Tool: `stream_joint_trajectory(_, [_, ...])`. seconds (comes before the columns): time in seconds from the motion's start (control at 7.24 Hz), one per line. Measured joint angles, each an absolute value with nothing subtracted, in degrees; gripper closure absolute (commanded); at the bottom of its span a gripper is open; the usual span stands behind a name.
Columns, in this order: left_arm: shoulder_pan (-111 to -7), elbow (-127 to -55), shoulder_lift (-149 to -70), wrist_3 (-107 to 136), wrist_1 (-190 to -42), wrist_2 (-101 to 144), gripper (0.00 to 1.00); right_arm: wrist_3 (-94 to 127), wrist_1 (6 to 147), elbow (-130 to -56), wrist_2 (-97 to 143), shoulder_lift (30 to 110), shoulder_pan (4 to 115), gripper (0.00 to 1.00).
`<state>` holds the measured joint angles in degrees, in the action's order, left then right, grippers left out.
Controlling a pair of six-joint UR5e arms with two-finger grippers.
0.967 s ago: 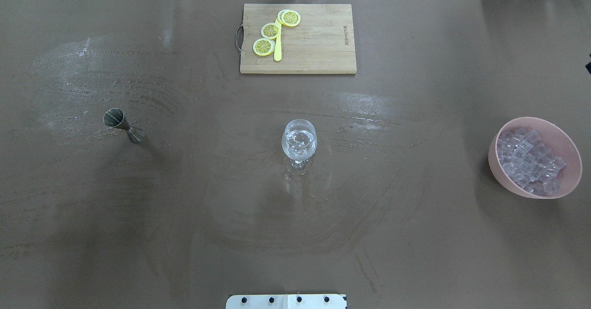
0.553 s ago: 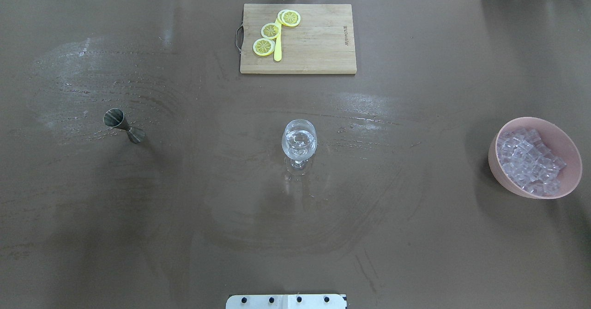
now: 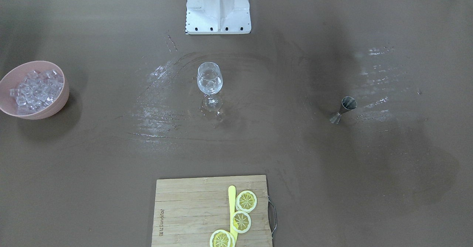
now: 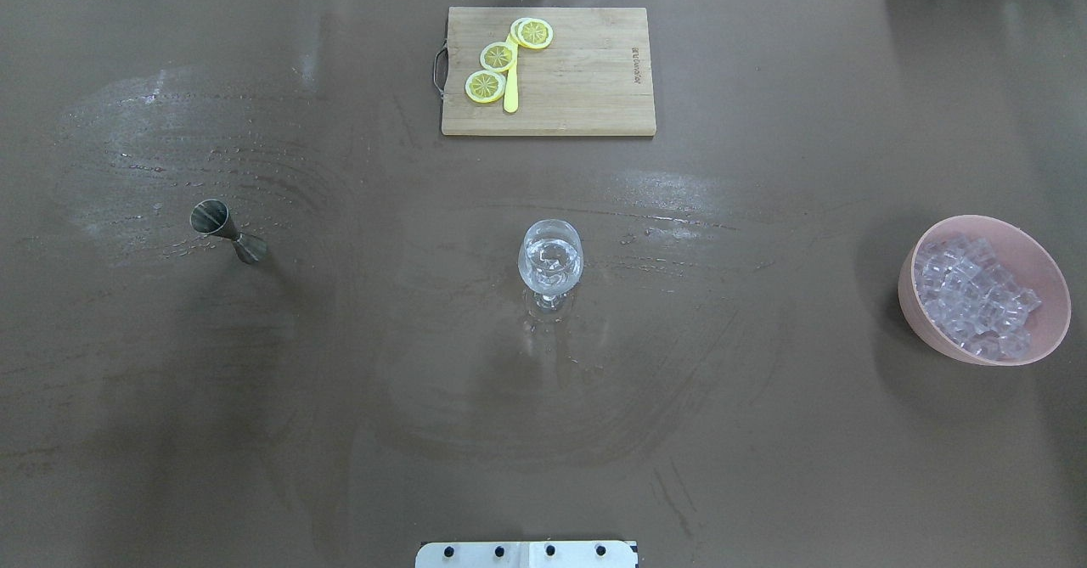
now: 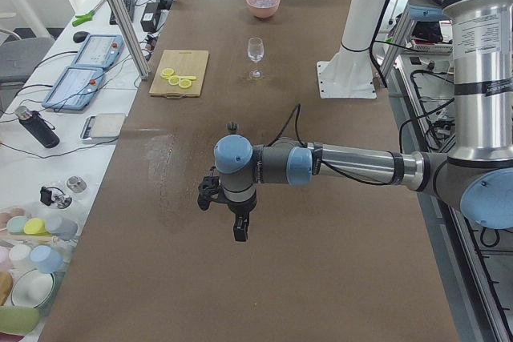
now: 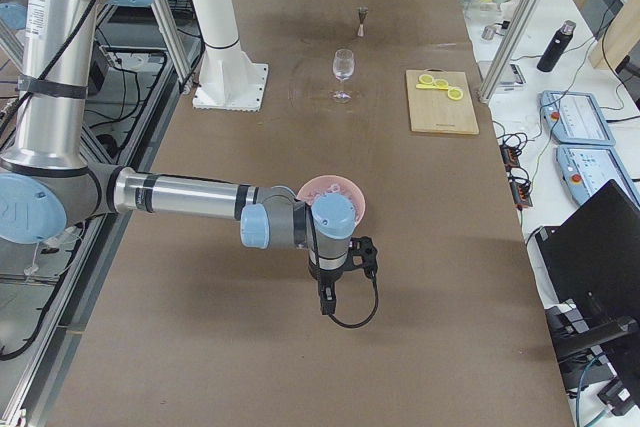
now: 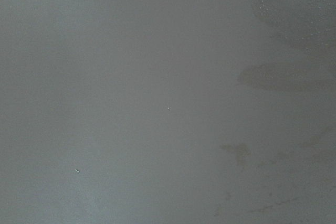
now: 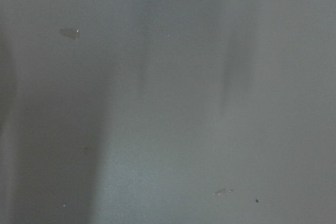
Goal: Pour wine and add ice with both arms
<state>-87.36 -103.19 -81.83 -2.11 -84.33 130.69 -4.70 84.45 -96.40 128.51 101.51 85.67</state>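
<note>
A clear wine glass (image 4: 550, 262) stands mid-table with clear glassy contents; it also shows in the front view (image 3: 210, 82). The ice (image 4: 977, 296) fills a pink bowl (image 4: 913, 309) at the right. A steel jigger (image 4: 228, 230) stands at the left. The arms are outside the overhead and front views. My left gripper (image 5: 239, 228) hangs over bare table near the left end, short of the jigger (image 5: 232, 126). My right gripper (image 6: 326, 299) hangs just on the near side of the bowl (image 6: 345, 190). I cannot tell whether either is open or shut. Both wrist views show only table.
A wooden cutting board (image 4: 586, 84) with lemon slices (image 4: 498, 56) and a yellow knife lies at the far edge. The white arm stand (image 3: 218, 7) is at the robot's side. Wet streaks mark the brown mat around the glass and jigger.
A dark part at the overhead view's right edge has left the view, and the shadow over the bowl has lifted. The glass, bowl and jigger have not moved.
</note>
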Motion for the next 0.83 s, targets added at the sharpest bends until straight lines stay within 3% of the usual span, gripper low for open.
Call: stream_joint_trajectory(0.83, [-87.35, -102.96, -81.85, -2.11, -84.55, 130.69, 0.02, -4.74, 89.12, -99.82, 126.53, 101.72, 93.26, 0.0])
